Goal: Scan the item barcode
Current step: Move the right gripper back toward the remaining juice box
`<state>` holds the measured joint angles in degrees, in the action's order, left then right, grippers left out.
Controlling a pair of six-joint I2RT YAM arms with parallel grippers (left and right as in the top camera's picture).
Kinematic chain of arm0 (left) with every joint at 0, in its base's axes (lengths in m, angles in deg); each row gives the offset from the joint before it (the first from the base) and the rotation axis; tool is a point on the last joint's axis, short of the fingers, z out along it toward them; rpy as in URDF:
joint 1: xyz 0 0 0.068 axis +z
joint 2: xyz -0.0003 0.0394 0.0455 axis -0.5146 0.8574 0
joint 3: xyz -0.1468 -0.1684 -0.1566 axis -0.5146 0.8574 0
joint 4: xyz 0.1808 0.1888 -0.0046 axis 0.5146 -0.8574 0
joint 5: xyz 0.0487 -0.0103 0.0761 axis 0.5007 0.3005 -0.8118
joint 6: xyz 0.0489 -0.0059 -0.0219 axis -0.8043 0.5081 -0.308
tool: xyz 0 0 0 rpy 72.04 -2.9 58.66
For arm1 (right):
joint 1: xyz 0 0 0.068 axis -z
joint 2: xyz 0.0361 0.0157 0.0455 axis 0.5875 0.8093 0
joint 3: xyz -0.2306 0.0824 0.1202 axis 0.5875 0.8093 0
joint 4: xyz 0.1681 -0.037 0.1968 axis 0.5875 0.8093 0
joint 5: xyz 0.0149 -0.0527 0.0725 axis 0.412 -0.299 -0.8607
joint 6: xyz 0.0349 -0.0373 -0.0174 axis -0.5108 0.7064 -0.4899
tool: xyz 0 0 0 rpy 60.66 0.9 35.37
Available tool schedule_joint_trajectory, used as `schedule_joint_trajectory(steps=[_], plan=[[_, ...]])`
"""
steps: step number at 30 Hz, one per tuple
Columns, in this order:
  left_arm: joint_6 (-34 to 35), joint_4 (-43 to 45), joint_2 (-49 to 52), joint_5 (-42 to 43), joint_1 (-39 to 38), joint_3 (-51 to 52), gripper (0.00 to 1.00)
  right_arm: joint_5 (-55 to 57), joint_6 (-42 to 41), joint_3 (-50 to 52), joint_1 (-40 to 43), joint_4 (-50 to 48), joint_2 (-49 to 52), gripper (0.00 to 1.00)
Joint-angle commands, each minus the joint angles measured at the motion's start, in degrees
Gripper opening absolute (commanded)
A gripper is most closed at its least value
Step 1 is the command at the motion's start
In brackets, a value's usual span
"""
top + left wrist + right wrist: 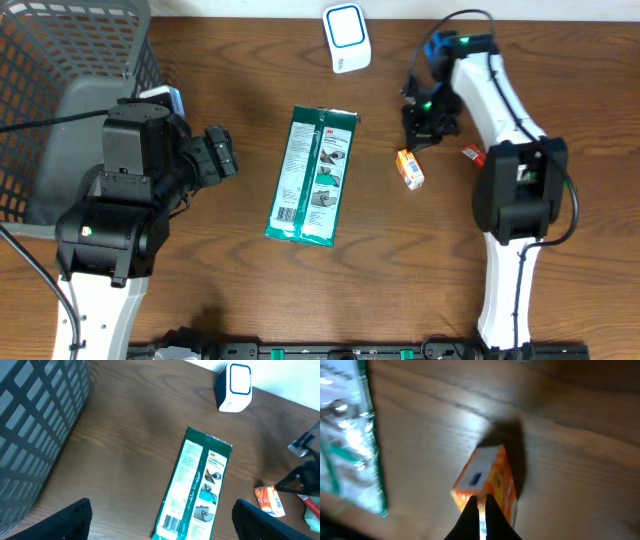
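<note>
- Wooden table (240, 90) from above: orange box (409, 168) lies just beside right gripper (420, 138), scanner (346, 37) well apart.
- Left wrist: left gripper (162, 522) spread wide, empty.
- Right wrist: jaws pressed together above the box, pinching nothing; pushing down like this could shove it away.

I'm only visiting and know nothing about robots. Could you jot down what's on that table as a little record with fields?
surface: wooden table
centre: green 3M package, lying flat, barcode facing up
right of it: small orange box
far edge: white scanner with a blue ring
left side: grey basket
left gripper: open, holding nothing, facing the package
right gripper: shut, tips at the orange box
</note>
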<state>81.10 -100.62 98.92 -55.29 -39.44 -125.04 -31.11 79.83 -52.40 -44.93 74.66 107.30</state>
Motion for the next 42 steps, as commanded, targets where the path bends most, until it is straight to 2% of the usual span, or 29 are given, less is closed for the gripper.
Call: schedule_joint_trajectory(steps=[1, 7, 12, 19, 22, 31, 36, 42], plan=[[-0.13, 0.02, -0.04, 0.07, -0.07, -0.48, 0.91, 8.41, -4.26, 1.11, -0.98, -1.09, -0.98, 0.02], [-0.13, 0.02, -0.04, 0.07, -0.07, -0.48, 0.90, 7.67, -4.17, 1.60, -1.14, -2.12, -0.98, 0.01], [-0.13, 0.02, -0.04, 0.07, -0.07, -0.48, 0.90, -2.56, 2.54, 1.29, -0.39, -1.57, -1.01, 0.01], [-0.13, 0.02, -0.04, 0.07, -0.07, -0.48, 0.90, -11.82, 2.97, 0.83, 2.86, -1.20, -1.01, 0.01], [-0.13, 0.02, -0.04, 0.07, -0.07, -0.48, 0.90, -19.12, 6.58, 0.83, 3.67, 0.02, -1.01, 0.02], [-0.13, 0.02, -0.04, 0.07, -0.07, -0.48, 0.90, -18.34, 6.34, 0.81, 6.45, -2.21, -1.01, 0.02], [-0.13, 0.02, -0.04, 0.07, -0.07, -0.48, 0.90, -8.66, 0.15, 0.92, 8.68, -2.08, -1.01, 0.03], [-0.13, 0.02, -0.04, 0.07, -0.07, -0.48, 0.90, -5.46, -0.13, 2.97, 8.17, -0.13, -1.01, 0.04]])
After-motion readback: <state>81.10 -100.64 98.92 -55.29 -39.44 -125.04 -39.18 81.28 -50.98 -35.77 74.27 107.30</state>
